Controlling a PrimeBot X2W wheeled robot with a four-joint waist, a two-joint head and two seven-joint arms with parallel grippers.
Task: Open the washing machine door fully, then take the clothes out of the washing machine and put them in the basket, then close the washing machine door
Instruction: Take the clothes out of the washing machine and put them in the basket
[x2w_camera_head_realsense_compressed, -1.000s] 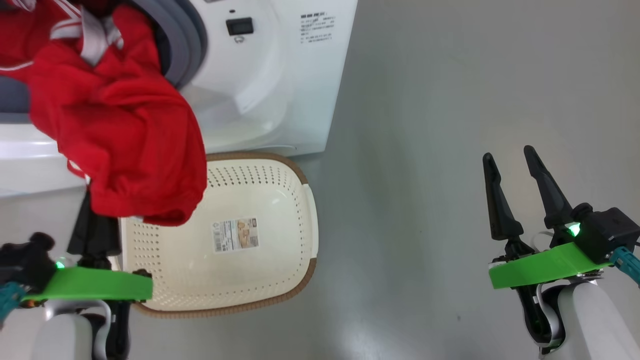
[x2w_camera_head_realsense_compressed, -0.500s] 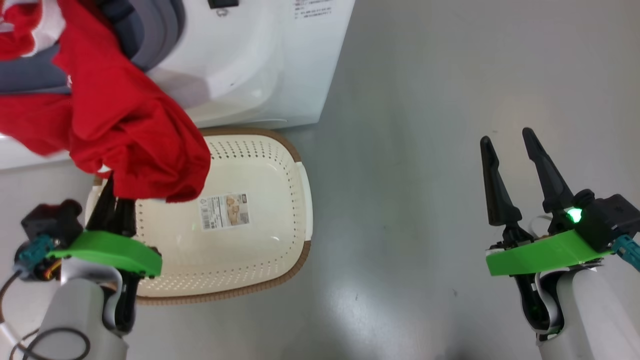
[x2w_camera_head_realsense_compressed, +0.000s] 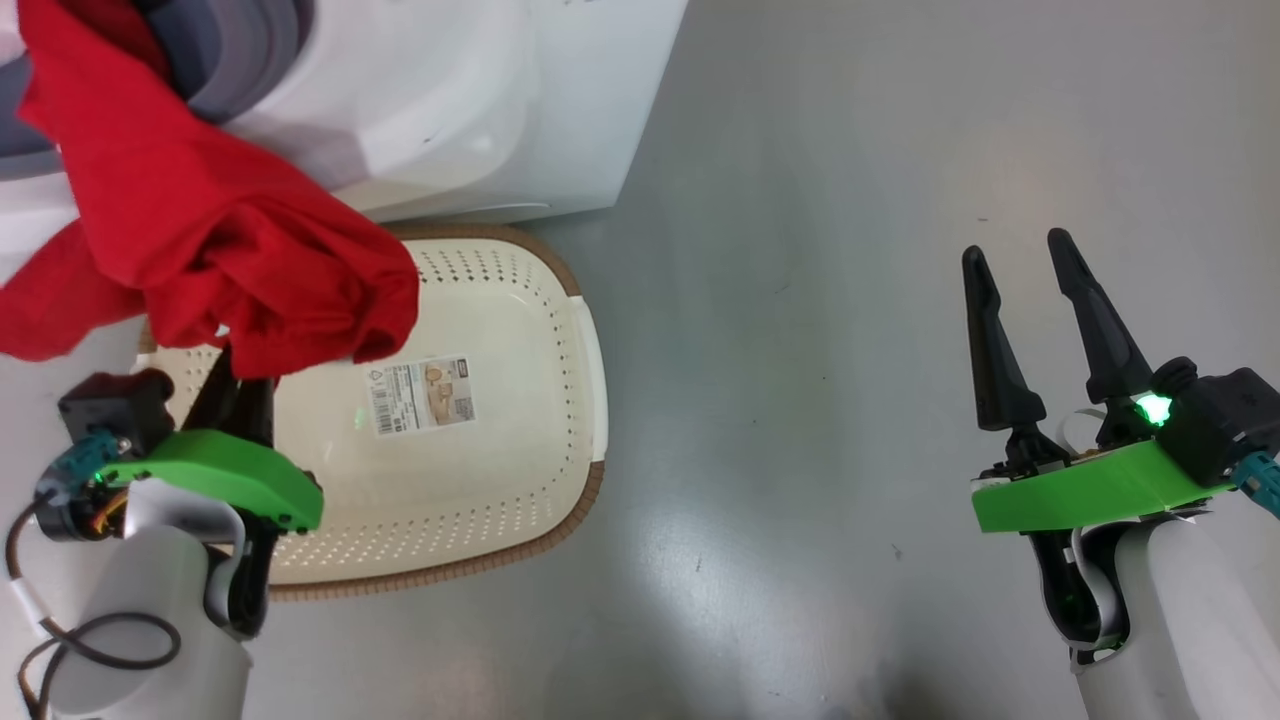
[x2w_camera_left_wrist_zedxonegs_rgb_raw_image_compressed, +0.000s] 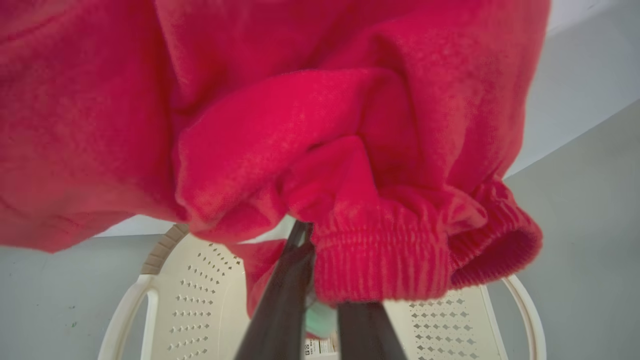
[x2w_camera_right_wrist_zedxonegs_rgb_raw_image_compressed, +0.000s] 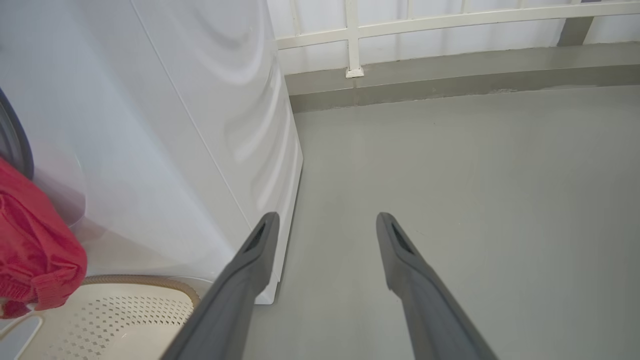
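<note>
left gripper (x2w_camera_head_realsense_compressed: 240, 385): one of two grippers, its two dark fingers pressing together and pinching a fold of the clothes (x2w_camera_head_realsense_compressed: 220, 240) beside a ribbed cuff, holding them up over the left end of the basket (x2w_camera_head_realsense_compressed: 592, 400)
right gripper (x2w_camera_head_realsense_compressed: 1018, 252): the second gripper, its two fingers standing spread apart with nothing between them, hovering over the floor (x2w_camera_head_realsense_compressed: 850, 200) well to the right of the basket
clothes: one red bundle hanging from the left gripper; how many garments are making it up i cannot tell; its upper part is trailing up to the mouth of the washing machine (x2w_camera_head_realsense_compressed: 450, 100), its lower part is dangling over the basket's rear left corner
basket: one, lying open on the floor just in front of the washing machine, holding no fabric on its bottom; one sticker (x2w_camera_head_realsense_compressed: 420, 395) is showing there, and two side handles are showing in the left wrist view
washing machine: one, white, standing at the upper left of the head view, its grey rubber ring (x2w_camera_head_realsense_compressed: 240, 40) showing beside the red fabric
floor: grey and glossy, reflecting light
railing (x2w_camera_right_wrist_zedxonegs_rgb_raw_image_compressed: 352, 30): one, white, running along the wall behind the washing machine in the right wrist view
</note>
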